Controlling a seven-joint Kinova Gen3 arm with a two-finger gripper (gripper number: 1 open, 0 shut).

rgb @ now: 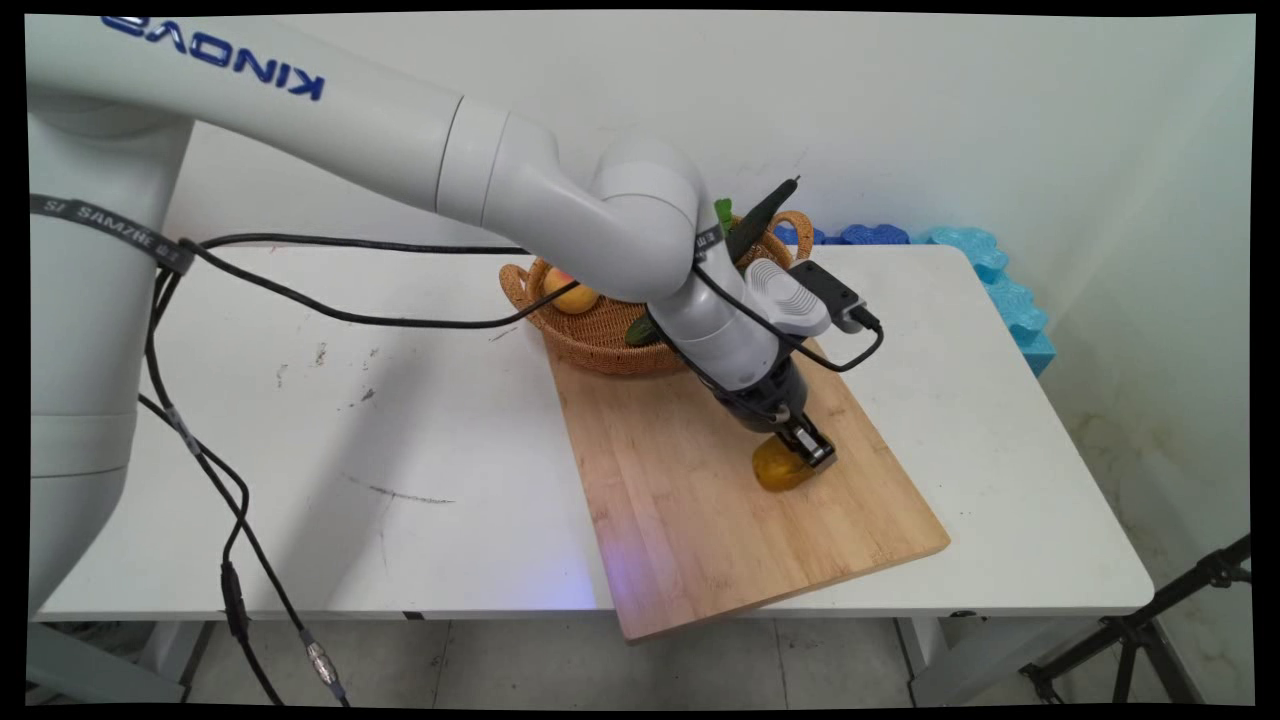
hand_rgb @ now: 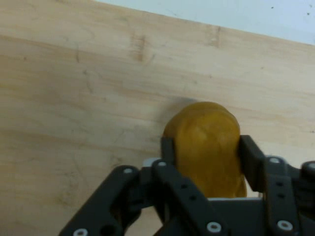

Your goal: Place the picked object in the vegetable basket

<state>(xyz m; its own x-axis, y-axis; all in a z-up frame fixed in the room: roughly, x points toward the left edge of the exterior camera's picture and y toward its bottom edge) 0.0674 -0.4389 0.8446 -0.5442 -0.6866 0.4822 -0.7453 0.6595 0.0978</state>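
One yellow fruit (hand_rgb: 206, 145) pinched between end effector (hand_rgb: 204, 157) fingers, resting on cutting board (rgb: 700, 520).

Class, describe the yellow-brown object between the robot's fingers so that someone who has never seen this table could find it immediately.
Start at the wooden cutting board on the white table, in front of the wicker basket. On the board's right part, the black gripper is closed on a rounded, amber-yellow fruit-like lump. It is the only item on the board; the other produce lies in the basket.

white table (rgb: 450, 420) | wooden board (rgb: 700, 500) overhanging near edge | wicker basket (rgb: 590, 340) behind board, holding peach-coloured fruit (rgb: 570, 295) | blue foam (rgb: 1000, 280) at wall
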